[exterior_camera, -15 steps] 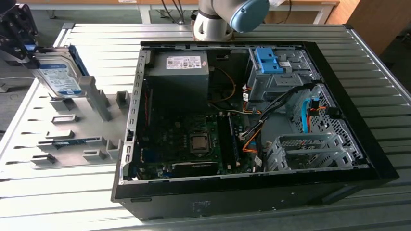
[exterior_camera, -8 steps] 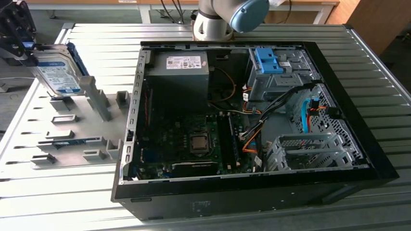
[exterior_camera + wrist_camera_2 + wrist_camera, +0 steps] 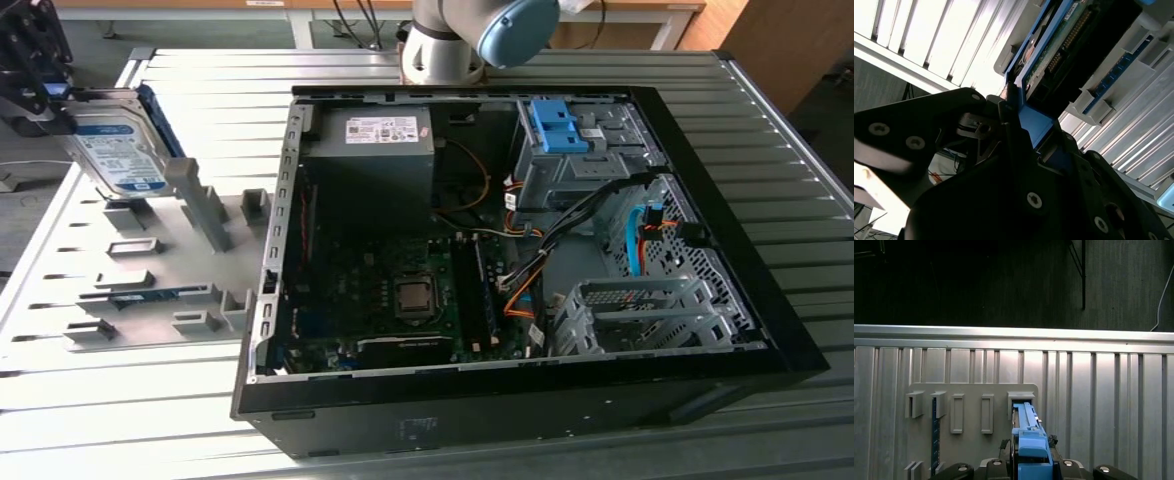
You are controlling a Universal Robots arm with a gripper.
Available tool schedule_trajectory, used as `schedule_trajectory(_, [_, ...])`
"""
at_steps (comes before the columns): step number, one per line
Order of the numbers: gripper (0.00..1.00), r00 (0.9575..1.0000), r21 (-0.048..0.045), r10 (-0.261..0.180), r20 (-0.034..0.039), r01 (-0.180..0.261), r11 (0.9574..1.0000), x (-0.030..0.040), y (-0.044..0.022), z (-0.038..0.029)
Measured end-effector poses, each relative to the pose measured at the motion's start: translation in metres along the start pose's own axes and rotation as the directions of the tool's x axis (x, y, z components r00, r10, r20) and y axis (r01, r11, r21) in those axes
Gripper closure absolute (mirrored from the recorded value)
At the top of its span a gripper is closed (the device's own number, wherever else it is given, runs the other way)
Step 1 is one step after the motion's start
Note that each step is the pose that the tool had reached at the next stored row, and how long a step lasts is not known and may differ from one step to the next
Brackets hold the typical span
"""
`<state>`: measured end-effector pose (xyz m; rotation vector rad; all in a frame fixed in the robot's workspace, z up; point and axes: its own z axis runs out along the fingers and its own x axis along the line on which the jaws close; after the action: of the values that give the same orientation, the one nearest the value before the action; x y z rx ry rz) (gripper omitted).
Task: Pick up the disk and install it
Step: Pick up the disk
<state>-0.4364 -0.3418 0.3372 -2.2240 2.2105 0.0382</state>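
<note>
- The gripper [image 3: 1029, 125] is pinched on the disk [image 3: 118, 150]. In the second wrist view its black fingers [image 3: 1011, 125] press on the disk's blue edge from both sides.
- In the exterior view the disk stands upright with its label facing the camera. It is over the grey holder plate [image 3: 160, 262] on the bench [image 3: 801, 150], at about ten o'clock from the open case [image 3: 534, 410].
- In the first wrist view the disk's far end points at a slot [image 3: 1021, 399] of the plate. I cannot tell whether it is already clear of that slot or just inside it.
- Done, as I judge it: the grasp is made, and the lift is at most just begun.
- Left: the disk is well apart from the case, so the whole carry and the fitting remain.
- A grey drive cage [image 3: 641, 310] sits at about four o'clock inside the case.
</note>
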Motion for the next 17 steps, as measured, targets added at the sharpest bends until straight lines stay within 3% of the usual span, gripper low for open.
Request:
schedule_trajectory(13, [0.63,1.0,-0.0003,0.0,-0.0005,0.0,1.0,0.0,0.0,-0.0004])
schedule_trajectory(17, [0.63,1.0,-0.0004,0.0,-0.0009,0.0,1.0,-0.0001,0.0001,-0.0039])
